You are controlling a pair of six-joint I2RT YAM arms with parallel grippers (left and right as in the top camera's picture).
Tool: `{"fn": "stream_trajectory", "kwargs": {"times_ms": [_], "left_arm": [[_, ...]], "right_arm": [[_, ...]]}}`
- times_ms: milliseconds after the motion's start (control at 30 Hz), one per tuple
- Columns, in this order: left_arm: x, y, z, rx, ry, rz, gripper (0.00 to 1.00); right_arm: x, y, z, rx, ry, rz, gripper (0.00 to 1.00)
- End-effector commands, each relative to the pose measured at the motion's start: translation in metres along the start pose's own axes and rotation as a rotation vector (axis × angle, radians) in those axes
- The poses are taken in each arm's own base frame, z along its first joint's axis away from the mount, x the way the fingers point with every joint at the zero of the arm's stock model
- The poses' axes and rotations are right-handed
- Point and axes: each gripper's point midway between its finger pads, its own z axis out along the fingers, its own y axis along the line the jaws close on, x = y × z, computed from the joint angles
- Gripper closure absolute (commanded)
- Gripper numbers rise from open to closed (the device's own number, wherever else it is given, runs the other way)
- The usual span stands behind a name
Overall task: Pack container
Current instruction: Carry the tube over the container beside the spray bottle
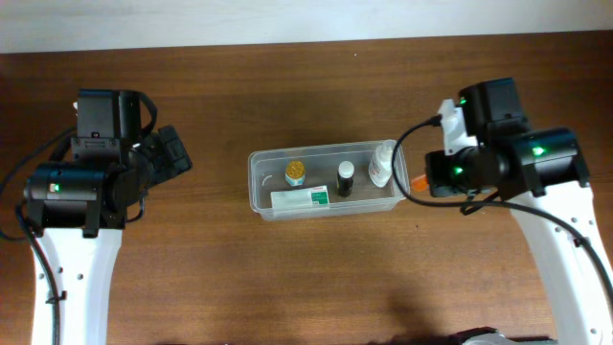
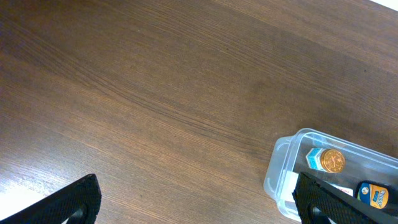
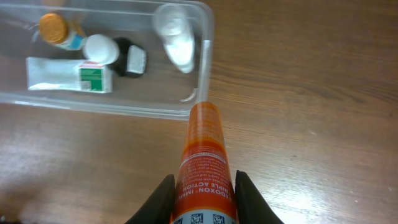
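The clear plastic container (image 1: 259,182) sits mid-table; it also shows in the right wrist view (image 3: 202,56) and the left wrist view (image 2: 280,180). It holds a gold-capped jar (image 1: 295,172), a black bottle (image 1: 345,179), a white bottle (image 1: 381,165) and a white-and-green tube (image 1: 300,199). My right gripper (image 3: 204,193) is shut on an orange tube (image 3: 204,155), held just off the container's right end, its tip near the rim. My left gripper (image 2: 199,199) is open and empty, left of the container.
Brown wooden table (image 1: 287,278) all round. A pale wall edge runs along the back (image 1: 287,19). Black cables hang from both arms.
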Motion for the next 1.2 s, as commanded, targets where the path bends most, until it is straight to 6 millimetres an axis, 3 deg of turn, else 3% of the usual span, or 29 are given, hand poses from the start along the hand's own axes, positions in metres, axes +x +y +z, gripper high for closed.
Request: {"fn": "stream_trajectory", "kwargs": {"times_ms": [0, 233, 533, 1167], "left_arm": [[-0.004, 0.004, -0.003, -0.010, -0.019, -0.013, 0.01], [-0.004, 0.004, -0.003, -0.010, -0.019, -0.013, 0.00], [-0.004, 0.004, -0.003, -0.010, -0.019, -0.013, 0.00], [-0.004, 0.004, -0.003, -0.010, -0.019, -0.013, 0.00]], "right_arm": [[-0.008, 0.019, -0.012, -0.036, -0.055, -0.019, 0.78], [-0.015, 0.041, -0.002, -0.061, -0.056, -0.057, 0.78], [-0.027, 0.061, 0.032, -0.071, -0.010, -0.091, 0.78], [-0.024, 0.064, 0.094, -0.029, 0.140, -0.086, 0.78]]}}
